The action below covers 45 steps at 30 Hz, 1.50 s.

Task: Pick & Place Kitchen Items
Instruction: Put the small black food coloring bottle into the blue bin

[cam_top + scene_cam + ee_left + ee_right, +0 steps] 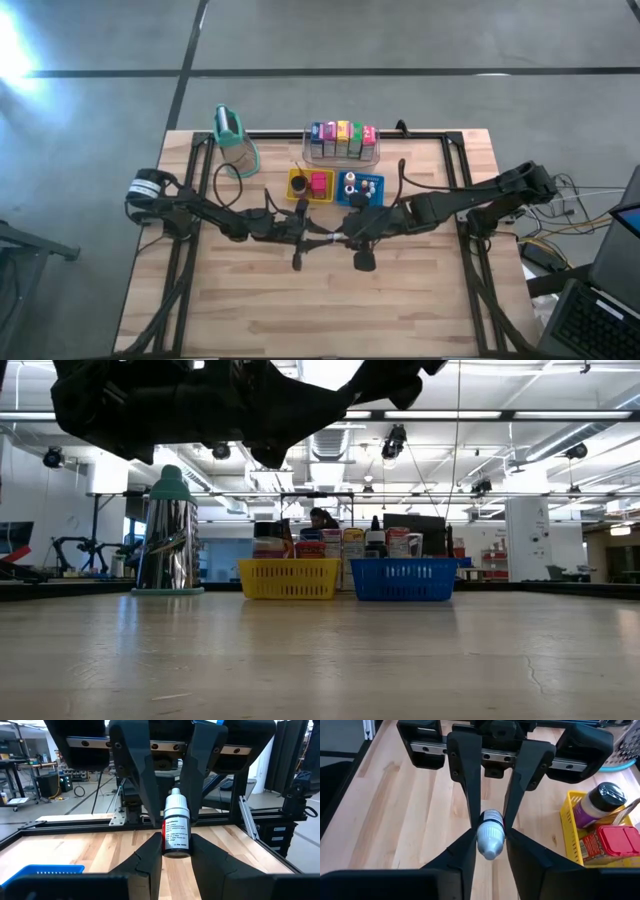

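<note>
Meeting point: both grippers nose to nose above the middle of the table, a small dropper bottle between them
Bottle: dark body, white cap, label with a red stripe; held off the wood, lying along the line between the two arms
Left gripper: fingers closed on the bottle's base end
Right gripper: fingers closed on the bottle's cap end, cap pointing toward the right wrist
Yellow tray: just behind the grippers, holding a red block and a jar with a black lid
Blue tray: touching or just beside the yellow tray, on its right, with tiny white pieces inside
Clear bin: behind the two trays, a row of colourful cartons standing upright in it
Tall container: teal top, at the far left of the table, well apart from the grippers
Background: a person seated far behind the trays in the low view
</note>
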### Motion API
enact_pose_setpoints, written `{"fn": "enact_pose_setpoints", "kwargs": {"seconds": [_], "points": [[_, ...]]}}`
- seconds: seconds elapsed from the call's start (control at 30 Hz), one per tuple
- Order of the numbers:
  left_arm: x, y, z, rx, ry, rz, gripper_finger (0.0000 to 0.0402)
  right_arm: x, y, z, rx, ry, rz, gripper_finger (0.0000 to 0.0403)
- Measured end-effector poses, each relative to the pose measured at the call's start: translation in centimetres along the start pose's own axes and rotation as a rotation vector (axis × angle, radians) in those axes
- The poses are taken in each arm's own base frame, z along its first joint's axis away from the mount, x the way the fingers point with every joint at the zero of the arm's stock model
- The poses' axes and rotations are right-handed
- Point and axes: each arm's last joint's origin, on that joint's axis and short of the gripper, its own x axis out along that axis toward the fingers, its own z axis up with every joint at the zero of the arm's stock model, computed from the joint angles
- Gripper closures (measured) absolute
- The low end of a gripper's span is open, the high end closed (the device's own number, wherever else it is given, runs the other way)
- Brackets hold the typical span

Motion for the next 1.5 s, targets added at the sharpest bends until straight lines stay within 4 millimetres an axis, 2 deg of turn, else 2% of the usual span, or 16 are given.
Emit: {"fn": "enact_pose_setpoints", "kwargs": {"seconds": [0.27,0.53,0.63,0.8,0.97,1.07,1.2,1.5], "points": [[0.0,0.0,-0.1,0.001,0.008,0.001,0.0305,0.0,0.0,-0.1,-0.005,0.005,-0.003,0.0334],[0.0,0.1,-0.1,-0.006,0.013,0.013,0.0305,0.0,0.0,-0.1,-0.005,0.005,-0.005,0.0321],[0.0,0.2,-0.2,-0.027,0.025,0.049,0.0301,0.0,-0.1,-0.1,-0.005,0.007,-0.008,0.0328],[-0.3,0.2,-0.5,-0.036,0.128,0.065,0.0258,-0.3,-0.2,-0.1,0.0,0.014,-0.026,0.0339],[-1.1,0.4,0.9,0.016,0.198,0.067,0.0196,-1.0,-0.9,-0.5,0.044,0.061,-0.046,0.0328],[-2.2,0.7,1.6,0.051,0.282,0.137,0.0172,-2.0,-1.8,-1.1,0.098,0.133,-0.08,0.0328],[-3.4,1.4,3.2,0.079,0.296,0.263,0.0161,-2.9,-4.1,-2.3,0.2,0.266,-0.174,0.0337],[-6.1,1.8,3.1,0.076,0.29,0.284,0.0162,-3.9,-8.8,-3.9,0.378,0.429,-0.318,0.0324]]}}
